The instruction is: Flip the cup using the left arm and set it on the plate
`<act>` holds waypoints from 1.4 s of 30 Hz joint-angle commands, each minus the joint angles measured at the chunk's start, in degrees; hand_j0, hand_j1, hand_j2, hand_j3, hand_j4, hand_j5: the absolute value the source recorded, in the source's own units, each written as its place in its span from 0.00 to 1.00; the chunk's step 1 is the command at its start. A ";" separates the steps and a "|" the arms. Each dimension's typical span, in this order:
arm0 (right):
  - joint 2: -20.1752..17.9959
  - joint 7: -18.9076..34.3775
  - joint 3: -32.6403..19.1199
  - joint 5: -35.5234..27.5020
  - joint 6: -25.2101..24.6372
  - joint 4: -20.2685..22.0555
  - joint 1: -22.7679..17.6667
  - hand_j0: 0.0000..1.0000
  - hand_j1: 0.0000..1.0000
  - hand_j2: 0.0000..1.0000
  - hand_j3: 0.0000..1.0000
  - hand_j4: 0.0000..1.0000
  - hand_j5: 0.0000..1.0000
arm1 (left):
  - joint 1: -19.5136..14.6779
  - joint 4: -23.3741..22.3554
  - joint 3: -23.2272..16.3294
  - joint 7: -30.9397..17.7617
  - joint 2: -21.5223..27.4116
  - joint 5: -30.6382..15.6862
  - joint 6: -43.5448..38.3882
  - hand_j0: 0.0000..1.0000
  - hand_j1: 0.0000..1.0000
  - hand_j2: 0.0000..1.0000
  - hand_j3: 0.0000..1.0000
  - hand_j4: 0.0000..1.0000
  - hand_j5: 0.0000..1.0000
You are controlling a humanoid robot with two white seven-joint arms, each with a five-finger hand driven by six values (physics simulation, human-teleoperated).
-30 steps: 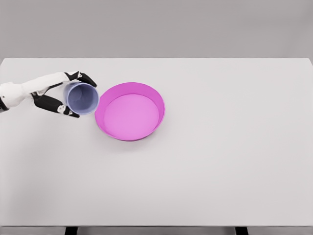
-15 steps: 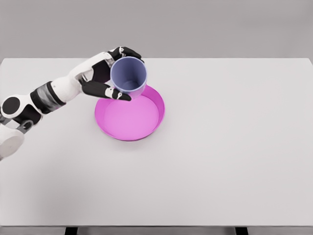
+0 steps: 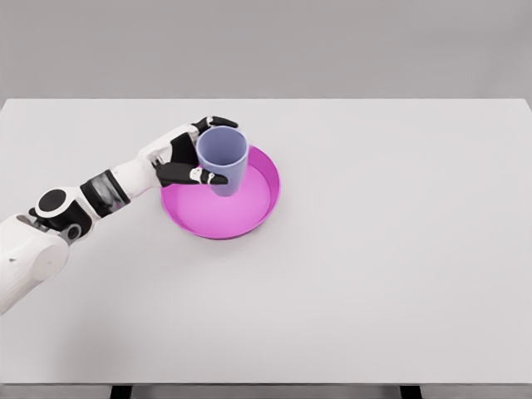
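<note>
One hand doing all the work here: the left hand [image 3: 189, 156] is wrapped around the lilac cup [image 3: 223, 159], thumb in front, fingers behind, so it stays mouth-up over the pink plate [image 3: 249, 218]. Base looks right at the plate floor, though I can't tell if it's touching. My guess is it's about ready to let go. Plain white table [image 3: 382, 266], grey wall behind.

1 cup [image 3: 223, 158], 1 plate [image 3: 249, 223].

The left arm [image 3: 75, 212] is glossy white with black joint bands and black-tipped fingers [image 3: 218, 121].
</note>
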State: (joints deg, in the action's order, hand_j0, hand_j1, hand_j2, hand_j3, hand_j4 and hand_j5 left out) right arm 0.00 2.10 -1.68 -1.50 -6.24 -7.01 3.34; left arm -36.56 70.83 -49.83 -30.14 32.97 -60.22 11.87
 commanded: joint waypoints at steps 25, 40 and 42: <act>0.00 0.01 0.01 0.01 0.00 -0.02 0.00 1.00 1.00 1.00 1.00 1.00 1.00 | 0.18 -3.86 -0.09 0.26 -1.68 0.28 -1.94 0.59 0.59 0.59 0.59 0.59 0.59; 0.00 0.01 0.01 0.01 0.00 -0.02 0.00 1.00 1.00 1.00 1.00 1.00 1.00 | 0.26 -3.50 -0.09 0.34 -1.59 0.28 -1.76 1.00 1.00 1.00 1.00 1.00 1.00; 0.00 0.01 0.01 0.01 0.00 -0.02 0.00 1.00 1.00 1.00 1.00 1.00 1.00 | 0.26 -3.50 -0.09 0.34 -1.59 0.28 -1.76 1.00 1.00 1.00 1.00 1.00 1.00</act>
State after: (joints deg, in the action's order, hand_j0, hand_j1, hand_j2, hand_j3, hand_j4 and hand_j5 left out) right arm 0.00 2.10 -1.68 -1.50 -6.24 -7.01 3.34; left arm -36.30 67.28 -49.99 -29.80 31.33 -59.65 10.08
